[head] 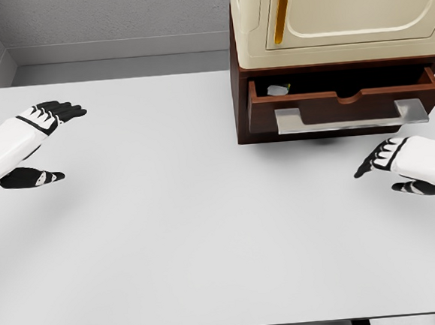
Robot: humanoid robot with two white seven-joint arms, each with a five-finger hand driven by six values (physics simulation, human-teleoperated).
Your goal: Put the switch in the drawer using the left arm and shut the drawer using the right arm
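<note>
A dark brown drawer (pixel 349 107) with a silver handle (pixel 352 116) stands pulled out from the cabinet at the upper right. A small pale switch (pixel 277 90) lies inside it at the left end. My left hand (pixel 46 142) hovers over the table's far left, fingers spread, holding nothing. My right hand (pixel 399 167) floats low at the right, just below and in front of the drawer's handle, fingers relaxed and empty.
A cream cabinet (pixel 334 10) with a yellow strip sits atop the brown drawer unit (pixel 238 93). The white table (pixel 192 225) spreads between both hands. A grey wall runs behind.
</note>
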